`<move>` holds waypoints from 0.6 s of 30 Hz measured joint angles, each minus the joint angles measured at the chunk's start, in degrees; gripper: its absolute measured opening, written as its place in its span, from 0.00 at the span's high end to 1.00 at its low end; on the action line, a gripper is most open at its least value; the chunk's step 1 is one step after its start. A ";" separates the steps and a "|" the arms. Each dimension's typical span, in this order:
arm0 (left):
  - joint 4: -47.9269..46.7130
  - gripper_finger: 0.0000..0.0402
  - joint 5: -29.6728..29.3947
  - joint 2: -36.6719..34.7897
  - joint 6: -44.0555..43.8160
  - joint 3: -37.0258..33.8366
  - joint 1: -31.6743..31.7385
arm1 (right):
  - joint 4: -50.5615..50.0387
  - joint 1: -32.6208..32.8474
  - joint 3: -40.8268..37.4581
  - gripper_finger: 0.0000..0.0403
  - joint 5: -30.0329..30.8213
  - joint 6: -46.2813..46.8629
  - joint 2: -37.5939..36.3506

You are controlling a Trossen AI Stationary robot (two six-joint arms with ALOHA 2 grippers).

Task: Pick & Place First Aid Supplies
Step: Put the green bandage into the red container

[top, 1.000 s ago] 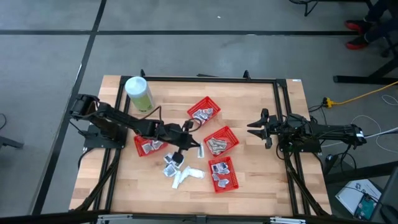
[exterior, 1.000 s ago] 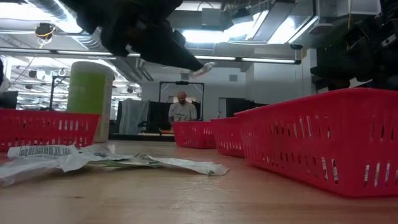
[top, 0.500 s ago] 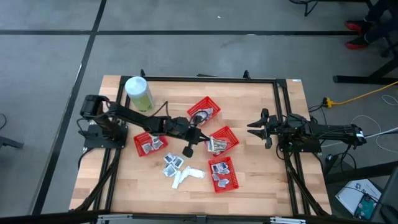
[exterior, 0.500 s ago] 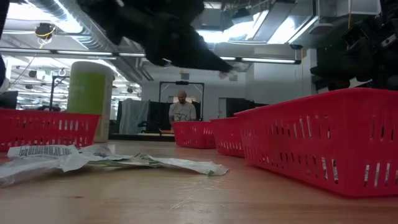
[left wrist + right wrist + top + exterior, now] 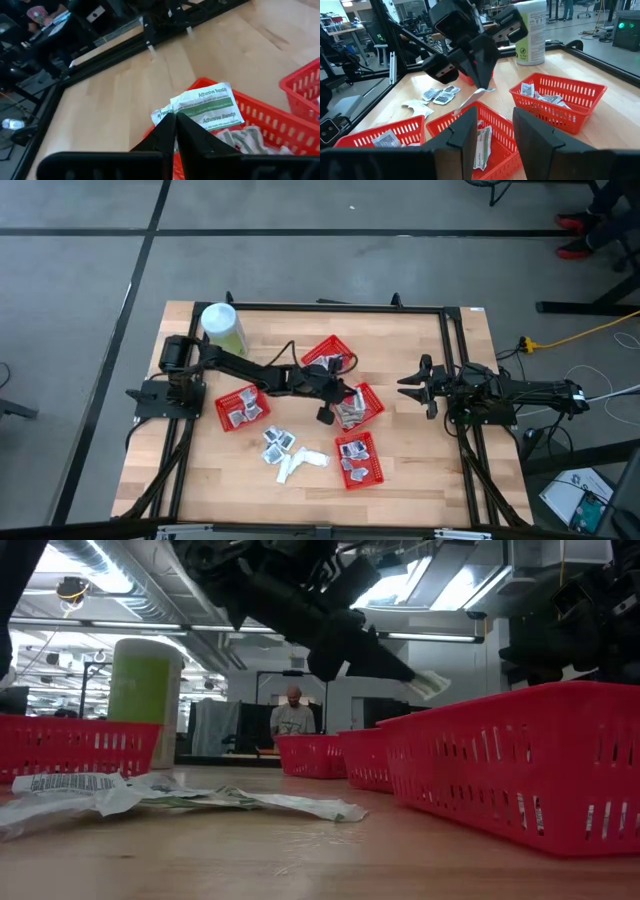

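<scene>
My left gripper [image 5: 333, 396] reaches from the table's left to just above the middle red basket [image 5: 377, 402] and is shut on a white adhesive bandage packet with green print [image 5: 204, 104]. In the low view the packet [image 5: 429, 684] sticks out past the fingertips, above the basket rims. More flat packets lie inside the baskets, and a few lie loose on the wood [image 5: 285, 452]. My right gripper [image 5: 413, 388] waits open at the table's right side, holding nothing. My left gripper pinches the packet by its near edge [image 5: 169, 116] between the two fingertips. The fingers slant downward, pointing toward the table's right. The packet juts out ahead of the fingertips, lifted clear, over the middle basket's rim [image 5: 260, 114].
Three more red baskets stand around: one to the left [image 5: 240, 408], one farther back [image 5: 328, 358], one nearer [image 5: 359, 460]. A tall pale-green canister [image 5: 222, 330] stands at the far left. Bare wood lies along the near edge and between the baskets and my right arm.
My left gripper has travelled toward the table's right edge, from over the loose packets to over the middle basket, sinking a little and tipping further down. The packet has gone with it, clear of the table the whole way.
</scene>
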 joint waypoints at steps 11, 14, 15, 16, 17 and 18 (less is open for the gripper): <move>1.45 0.79 1.79 -0.02 1.90 0.46 1.13 | 0.01 -0.01 0.00 0.69 0.01 0.00 0.00; 3.94 0.74 1.85 -0.02 1.93 0.46 1.12 | 0.01 -0.01 0.00 0.69 0.00 0.00 -0.01; 5.14 0.72 1.88 -0.02 1.95 0.45 1.11 | 0.01 0.01 0.00 0.69 0.01 0.00 0.00; 6.48 0.71 1.90 -0.02 1.95 0.45 1.09 | 0.01 0.01 0.00 0.69 0.00 0.00 -0.01; 7.76 0.70 1.92 -0.02 1.95 0.45 1.09 | 0.01 0.00 0.00 0.69 0.00 0.00 -0.01; 9.59 0.70 1.91 -0.02 1.95 0.45 1.11 | 0.01 0.01 0.00 0.69 0.00 0.00 -0.01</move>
